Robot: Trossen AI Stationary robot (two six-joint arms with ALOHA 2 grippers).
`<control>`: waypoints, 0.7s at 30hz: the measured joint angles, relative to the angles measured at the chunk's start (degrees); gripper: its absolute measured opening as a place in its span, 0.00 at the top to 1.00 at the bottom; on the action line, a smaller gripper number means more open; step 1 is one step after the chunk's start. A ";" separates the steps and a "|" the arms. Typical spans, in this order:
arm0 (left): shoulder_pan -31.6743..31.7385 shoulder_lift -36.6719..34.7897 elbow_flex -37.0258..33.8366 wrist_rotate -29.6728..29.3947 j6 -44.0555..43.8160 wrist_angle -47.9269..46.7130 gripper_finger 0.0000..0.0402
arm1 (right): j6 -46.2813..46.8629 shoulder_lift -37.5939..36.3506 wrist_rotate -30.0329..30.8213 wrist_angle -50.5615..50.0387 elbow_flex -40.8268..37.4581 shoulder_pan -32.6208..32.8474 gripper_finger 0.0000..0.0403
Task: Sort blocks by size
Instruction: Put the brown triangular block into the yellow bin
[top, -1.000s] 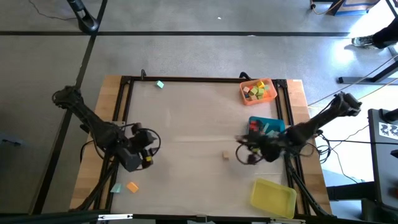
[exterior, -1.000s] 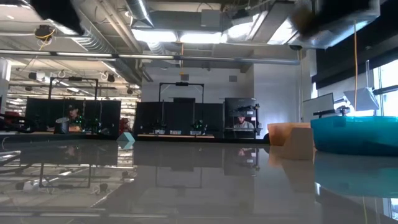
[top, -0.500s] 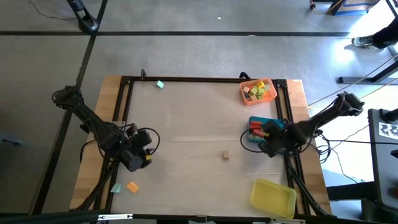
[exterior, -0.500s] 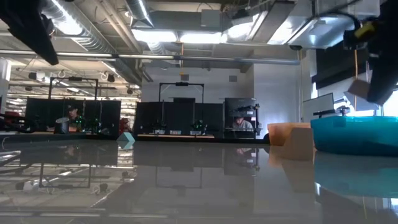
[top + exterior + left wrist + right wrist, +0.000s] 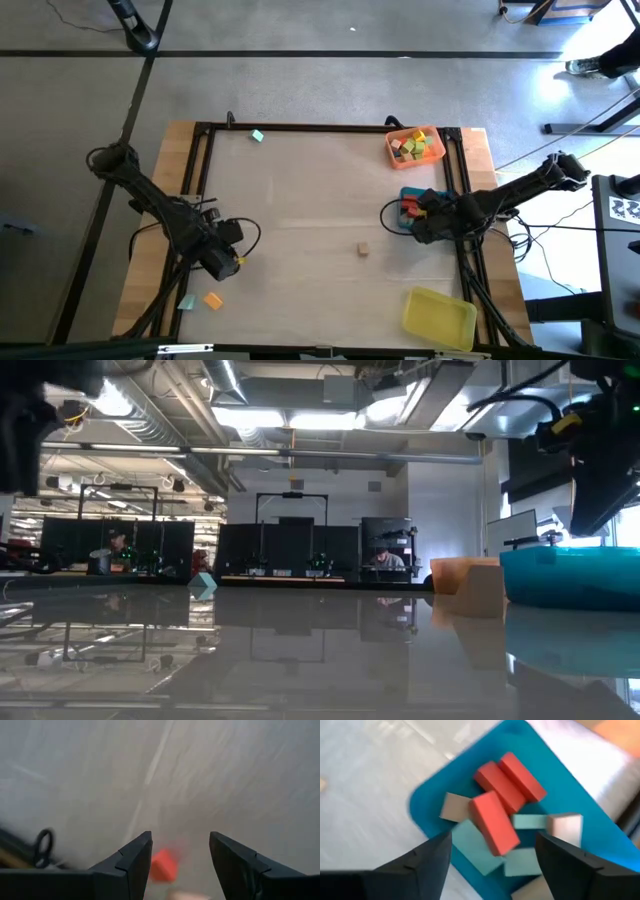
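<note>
In blue tray [image 5: 580, 855], three red blocks [image 5: 495, 822] (bars)

Colourful wooden blocks and trays on a pale wood desk.
The blue tray [image 5: 580, 865] holds red blocks [image 5: 492, 822], teal blocks [image 5: 472, 847] and tan blocks [image 5: 454, 807]. The orange tray [image 5: 395, 150] holds green, yellow and red pieces. The yellow tray [image 5: 438, 318] sits apart, as do an orange block [image 5: 212, 300], a teal block [image 5: 258, 136] and a tan block [image 5: 363, 250].

bare table middle [image 5: 300, 220], lone tan block [image 5: 363, 250]
</note>
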 joint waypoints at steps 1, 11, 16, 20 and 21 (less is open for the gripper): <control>0.00 0.87 0.00 1.07 0.79 -1.51 0.54 | -0.97 0.00 0.01 0.82 0.00 0.00 0.29; 2.31 2.65 -0.07 9.11 15.00 -4.52 0.54 | -5.41 0.00 1.17 6.16 0.00 0.02 0.26; 7.30 2.65 -0.07 14.40 17.78 -4.00 0.54 | -6.69 0.02 1.24 6.11 0.00 0.02 0.26; 9.35 2.65 -0.07 15.78 22.87 -4.00 0.54 | -6.86 0.02 1.87 6.13 0.00 0.02 0.26; 9.45 2.65 -0.07 15.76 24.61 -4.00 0.54 | -6.85 0.02 2.11 6.13 0.00 0.02 0.26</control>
